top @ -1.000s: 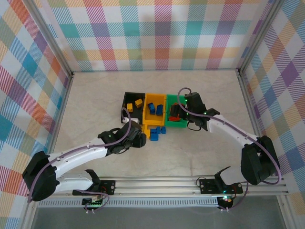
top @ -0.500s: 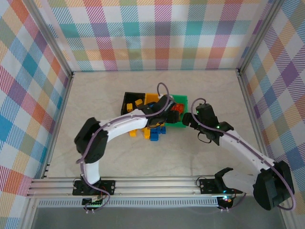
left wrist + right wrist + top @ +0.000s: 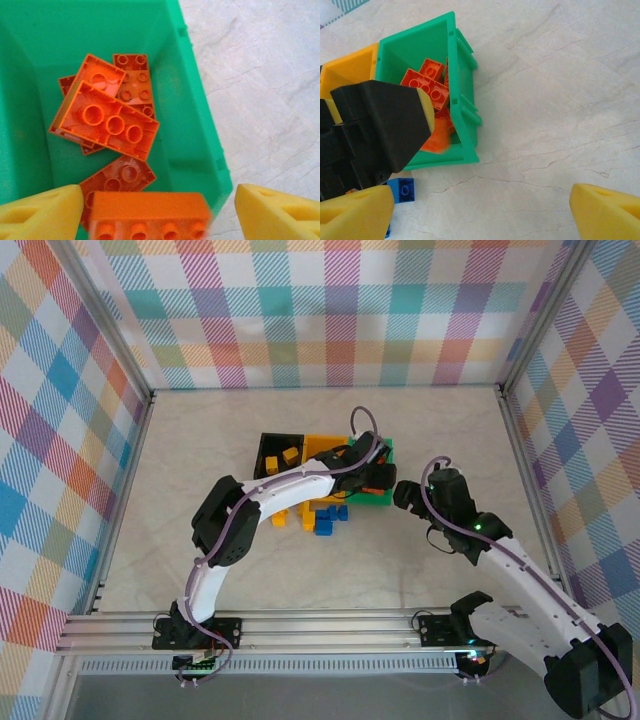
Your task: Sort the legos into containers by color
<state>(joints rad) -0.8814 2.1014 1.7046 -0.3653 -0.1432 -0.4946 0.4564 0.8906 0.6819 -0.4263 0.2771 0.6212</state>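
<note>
Two grippers are at work. The left gripper (image 3: 159, 200) hangs over the near end of the green bin (image 3: 192, 95), its two yellow pads (image 3: 42, 210) spread wide; one orange brick (image 3: 150, 212), blurred, sits in the gap between them with space showing on both sides. Below it in that bin lie at least four more orange bricks (image 3: 107, 117), piled at angles. The right gripper (image 3: 481, 200) is wide open too and holds nothing, over bare table (image 3: 545, 100) just right of the green bin. Three bins stand joined in a row: black bin (image 3: 266, 445) left, yellow bin (image 3: 320, 445) middle, green right. Two yellow bricks (image 3: 285, 457) lie in the black bin; about three blue bricks (image 3: 328, 520) lie on the table just near of the row
</note>
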